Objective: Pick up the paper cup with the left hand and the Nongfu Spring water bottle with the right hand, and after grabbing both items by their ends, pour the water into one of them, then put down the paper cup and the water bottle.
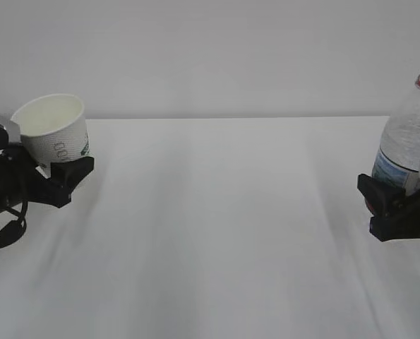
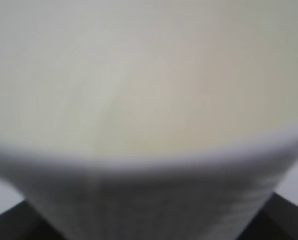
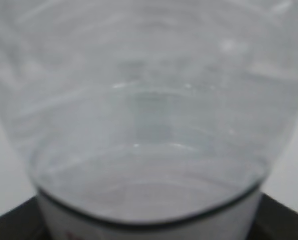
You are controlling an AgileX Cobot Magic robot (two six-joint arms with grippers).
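The white paper cup (image 1: 54, 131) hangs at the far left, tilted so its open mouth faces up and to the left. My left gripper (image 1: 49, 161) is shut on its lower end. In the left wrist view the paper cup (image 2: 149, 100) fills the frame, blurred, with a dark finger (image 2: 6, 225) in each bottom corner. At the far right the Nongfu Spring water bottle (image 1: 409, 134) stands upright and uncapped, and my right gripper (image 1: 406, 192) is shut on its labelled lower part. Close up, the bottle (image 3: 149, 110) hides most of that view. I cannot make out the water.
A white cloth-covered table (image 1: 224, 233) spreads between the two arms, against a plain pale wall (image 1: 210, 49). The bottle's right side is cut off by the frame edge.
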